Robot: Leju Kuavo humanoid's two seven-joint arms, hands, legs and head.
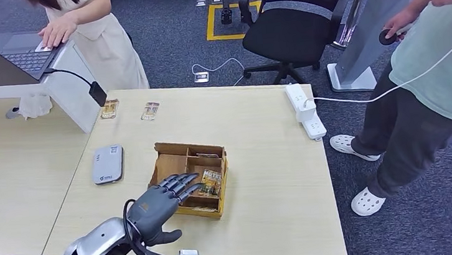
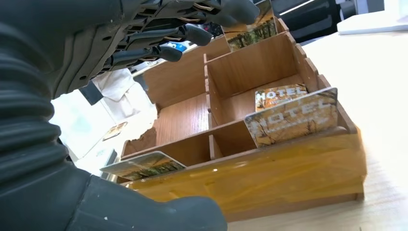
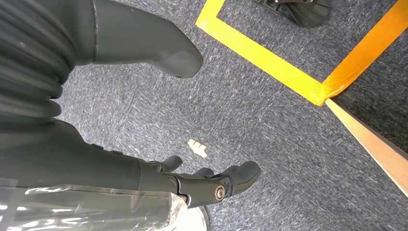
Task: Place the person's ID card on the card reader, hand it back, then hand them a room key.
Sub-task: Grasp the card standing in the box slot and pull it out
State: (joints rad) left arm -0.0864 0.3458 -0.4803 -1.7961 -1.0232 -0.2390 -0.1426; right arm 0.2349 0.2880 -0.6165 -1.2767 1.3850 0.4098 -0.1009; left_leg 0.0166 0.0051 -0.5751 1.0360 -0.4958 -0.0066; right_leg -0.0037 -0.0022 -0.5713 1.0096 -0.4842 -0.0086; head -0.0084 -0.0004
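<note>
A: How is the left hand (image 1: pixel 156 206) held?

B: It is stretched over the wooden box (image 1: pixel 192 177), fingers apart, nothing gripped; its fingertips (image 1: pixel 190 180) are seen just at a hotel key card (image 1: pixel 211 182) standing in a compartment.

A: And the right hand (image 3: pixel 144 159)?

B: It hangs above the carpet (image 3: pixel 269 125), open and empty.

A: Other items on the worktop (image 1: pixel 266 180)?

B: A grey card reader (image 1: pixel 108 164) lies at nine o'clock of the box; two cards (image 1: pixel 129 110) lie at eleven o'clock.
</note>
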